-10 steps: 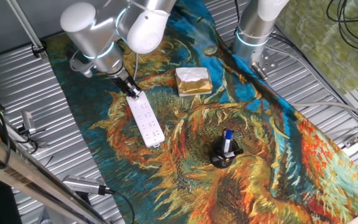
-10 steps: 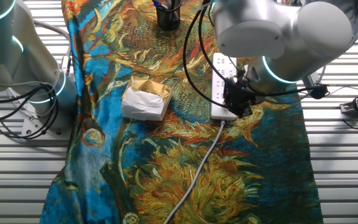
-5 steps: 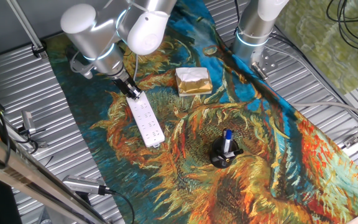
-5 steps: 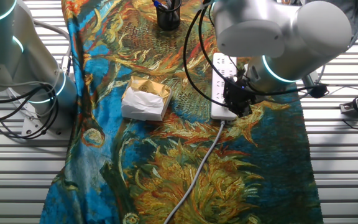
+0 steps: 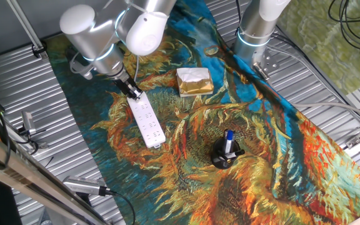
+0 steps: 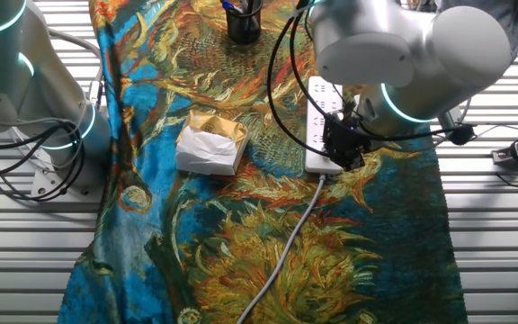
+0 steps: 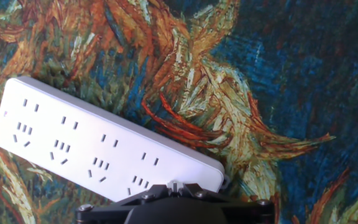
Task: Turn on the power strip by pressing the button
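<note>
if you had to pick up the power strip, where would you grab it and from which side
Probably across the narrow width of the power strip, near its middle, coming straight down from above. It lies flat on the cloth, so only its long side edges offer faces that two fingers could pinch.

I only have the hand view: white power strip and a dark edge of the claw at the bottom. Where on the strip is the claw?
Observer: The claw is at the power strip's cord end.
Operator: Which way does the cord go?
Observer: A grey cord leaves that end and trails across the sunflower cloth toward its near edge.
Operator: Anything else nearby?
Observer: A gold foil packet lies beside the strip, apart from it; a black pen holder stands beyond the strip's far end.
</note>
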{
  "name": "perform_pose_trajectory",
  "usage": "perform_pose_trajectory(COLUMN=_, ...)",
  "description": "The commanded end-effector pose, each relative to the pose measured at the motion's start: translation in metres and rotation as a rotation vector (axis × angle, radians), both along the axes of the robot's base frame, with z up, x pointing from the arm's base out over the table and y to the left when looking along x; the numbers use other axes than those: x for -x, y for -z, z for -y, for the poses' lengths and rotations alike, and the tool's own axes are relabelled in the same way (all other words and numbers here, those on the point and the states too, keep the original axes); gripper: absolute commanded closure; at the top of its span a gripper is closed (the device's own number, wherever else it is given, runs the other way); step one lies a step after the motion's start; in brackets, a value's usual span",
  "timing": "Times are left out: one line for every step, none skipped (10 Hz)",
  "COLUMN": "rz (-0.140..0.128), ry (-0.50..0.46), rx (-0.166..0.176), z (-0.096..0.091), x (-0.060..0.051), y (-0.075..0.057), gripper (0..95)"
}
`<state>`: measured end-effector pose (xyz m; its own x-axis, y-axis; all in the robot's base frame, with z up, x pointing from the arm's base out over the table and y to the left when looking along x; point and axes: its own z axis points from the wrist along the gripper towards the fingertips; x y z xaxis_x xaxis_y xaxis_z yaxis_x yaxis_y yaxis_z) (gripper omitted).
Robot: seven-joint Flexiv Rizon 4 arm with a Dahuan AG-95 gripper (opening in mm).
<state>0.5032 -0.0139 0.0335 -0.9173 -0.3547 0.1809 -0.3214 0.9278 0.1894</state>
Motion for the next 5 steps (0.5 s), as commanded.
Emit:
perform_pose_trajectory(rz=0.003, ry=-0.006, rx=-0.003, z=-0.0010, x=-0.0016, y=0.0075, gripper=95.0)
perform_pose_trajectory(rz=0.006, ry=-0.004, rx=-0.004, z=-0.0031, x=-0.0007, y=0.0111, gripper=95.0)
perform_pose_trajectory(rz=0.008, ry=-0.006, rx=-0.003, z=-0.0044, x=-0.0013, y=0.0137, gripper=95.0)
perform_pose_trajectory(rz=0.009, ry=-0.007, rx=-0.003, z=-0.0045, x=-0.0012, y=0.0136, gripper=95.0)
perform_pose_trajectory(rz=0.009, ry=-0.006, rx=-0.003, z=-0.0047, x=-0.0011, y=0.0128, gripper=95.0)
